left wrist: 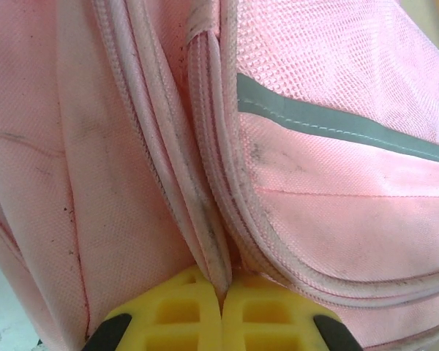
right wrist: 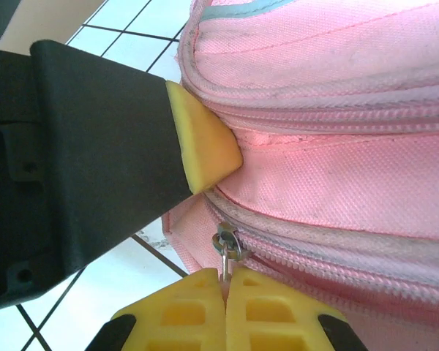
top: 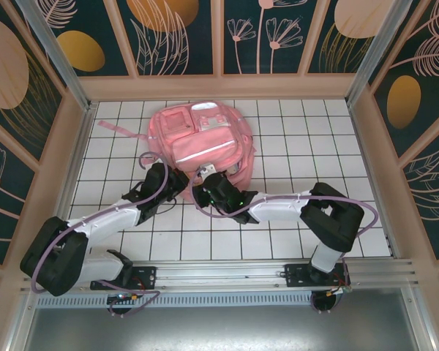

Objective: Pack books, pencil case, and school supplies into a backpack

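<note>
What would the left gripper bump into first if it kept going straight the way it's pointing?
The pink backpack. The left gripper is shut on the backpack's zipper seam, so there's no gap ahead. Going straight would probably just push deeper into that fold of pink fabric.

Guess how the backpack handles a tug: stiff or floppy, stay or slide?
Probably floppy: the backpack fabric folds where the left gripper pinches it. It may slide on the smooth tiled table when the right gripper tugs the zipper pull.
</note>
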You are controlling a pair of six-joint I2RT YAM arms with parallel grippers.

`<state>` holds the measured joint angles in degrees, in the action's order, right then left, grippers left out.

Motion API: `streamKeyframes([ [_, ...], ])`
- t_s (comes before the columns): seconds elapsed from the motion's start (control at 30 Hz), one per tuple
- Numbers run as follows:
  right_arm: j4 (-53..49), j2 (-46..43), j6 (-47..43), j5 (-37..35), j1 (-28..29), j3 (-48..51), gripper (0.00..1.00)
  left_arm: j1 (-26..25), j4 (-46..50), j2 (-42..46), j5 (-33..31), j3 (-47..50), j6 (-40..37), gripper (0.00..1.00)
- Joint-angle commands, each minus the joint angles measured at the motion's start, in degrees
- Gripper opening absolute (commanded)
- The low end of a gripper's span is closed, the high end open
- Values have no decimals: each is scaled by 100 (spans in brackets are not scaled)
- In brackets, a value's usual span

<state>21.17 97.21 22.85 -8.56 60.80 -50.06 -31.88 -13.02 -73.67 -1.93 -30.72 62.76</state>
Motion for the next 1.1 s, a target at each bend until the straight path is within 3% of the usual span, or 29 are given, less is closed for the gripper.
streamKeyframes([
  [0.0, 309, -402, -8, -4, 21, 121, 0, 186, 184, -36, -429, 113, -139, 0],
  [0.5, -210, -1613, -404, -274, -1076, 1130, 0, 1364, 1310, 898, -780, 110, -926, 0],
  [0.63, -158, -1732, -341, -96, -1104, 1176, 0, 1419, 1513, 924, -632, -200, -1238, 0],
  [0.73, 12, -1674, -215, 72, -1062, 1168, 0, 1412, 1557, 1011, -165, -359, -1382, 47],
  [0.77, 62, -1635, -190, 90, -1037, 1150, 0, 1412, 1524, 1070, 15, -375, -1383, 56],
  [0.87, 159, -1477, -143, 132, -941, 1049, 0, 1334, 1520, 1233, 477, -382, -1268, 65],
  [1.07, 278, -1230, -105, 146, -739, 845, 0, 517, 1445, 1391, 399, -356, -753, 66],
])
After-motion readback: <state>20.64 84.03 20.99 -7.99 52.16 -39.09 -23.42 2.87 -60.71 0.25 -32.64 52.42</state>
